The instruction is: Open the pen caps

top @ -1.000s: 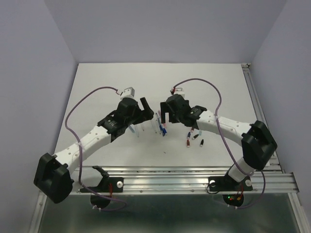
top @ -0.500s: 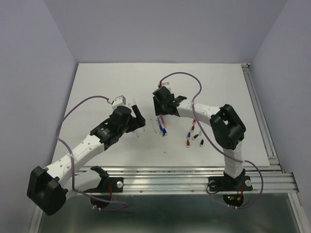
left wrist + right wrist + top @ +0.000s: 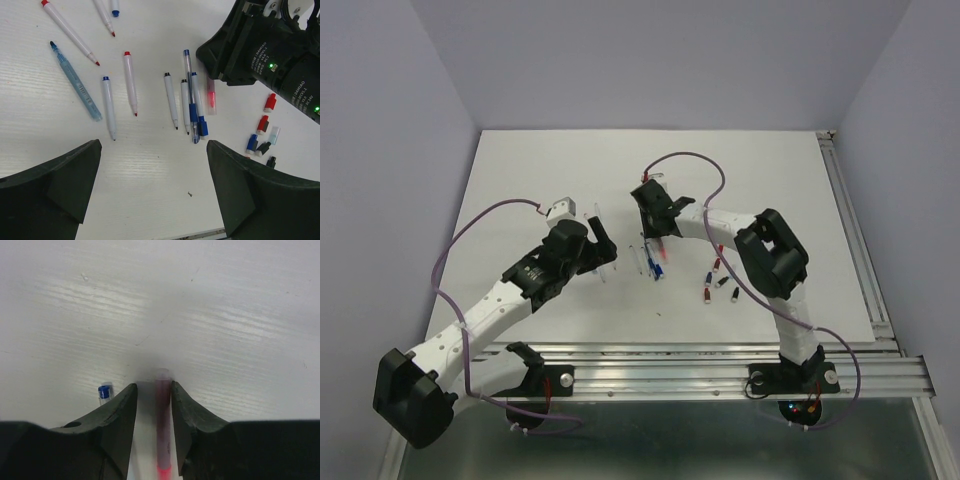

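Folding inward since a second ago, the right gripper (image 3: 153, 387) is narrowing its fingers around a slim pink translucent plastic pen (image 3: 162, 430) lying on the white table (image 3: 200, 300), contact unclear, while the left gripper (image 3: 154, 150) is hovering wide open.

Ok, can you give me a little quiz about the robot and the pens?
1. True or false: the left gripper holds a pen.
2. Between the jaws of the right gripper lies a pen. Its colour? A blue, B red, C black.
3. Fill in: the loose caps lie on the ____.
Key: 1 false, it is open and empty. 2 B. 3 table.
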`<state>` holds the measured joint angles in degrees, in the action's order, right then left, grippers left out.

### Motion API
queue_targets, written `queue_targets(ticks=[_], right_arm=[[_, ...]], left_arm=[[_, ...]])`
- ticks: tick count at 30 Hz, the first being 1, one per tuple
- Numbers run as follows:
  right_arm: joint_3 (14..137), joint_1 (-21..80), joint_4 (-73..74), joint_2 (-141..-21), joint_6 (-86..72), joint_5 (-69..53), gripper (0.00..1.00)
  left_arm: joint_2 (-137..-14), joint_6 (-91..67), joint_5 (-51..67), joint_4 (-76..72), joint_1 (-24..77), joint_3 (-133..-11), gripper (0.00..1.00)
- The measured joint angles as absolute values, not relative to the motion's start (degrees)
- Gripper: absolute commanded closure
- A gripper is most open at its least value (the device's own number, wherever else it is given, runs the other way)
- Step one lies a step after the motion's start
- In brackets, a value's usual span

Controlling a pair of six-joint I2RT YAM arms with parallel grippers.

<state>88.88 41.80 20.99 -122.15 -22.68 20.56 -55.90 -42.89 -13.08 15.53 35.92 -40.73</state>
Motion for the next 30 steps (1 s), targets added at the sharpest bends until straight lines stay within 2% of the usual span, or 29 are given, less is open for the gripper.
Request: queue_targets(ticks=[4,8,10,12,22,30], right_arm=[[88.9,41.56,20.69,-122.39,-22.92,20.21,0.68],[88.86,41.52,20.47,-122.39,-23.77,19.44,0.82],[88.64,41.52,20.14,-122.39,-24.01,19.27,0.84],[87.59,41.52,19.11,-121.93,-24.25,19.31,0.91],[75.88,40.88,13.89,-113.62,-20.82,19.88,0.97],[68.55,40.75,10.59,-97.01,-20.91,15.59,0.99]], left_arm=[[-55.9,-42.89,-13.08,15.53,35.92,-40.73,0.01],[-55.9,-42.92,-13.08,15.53,35.92,-40.71,0.01],[-55.9,-42.92,-13.08,15.51,35.92,-40.71,0.01],[-55.9,-42.92,-13.08,15.44,35.92,-40.56,0.01],[-54.98,-40.71,-7.44,10.76,35.92,-38.7,0.01],[-52.36,-38.46,2.0,0.6,35.9,-35.7,0.01]])
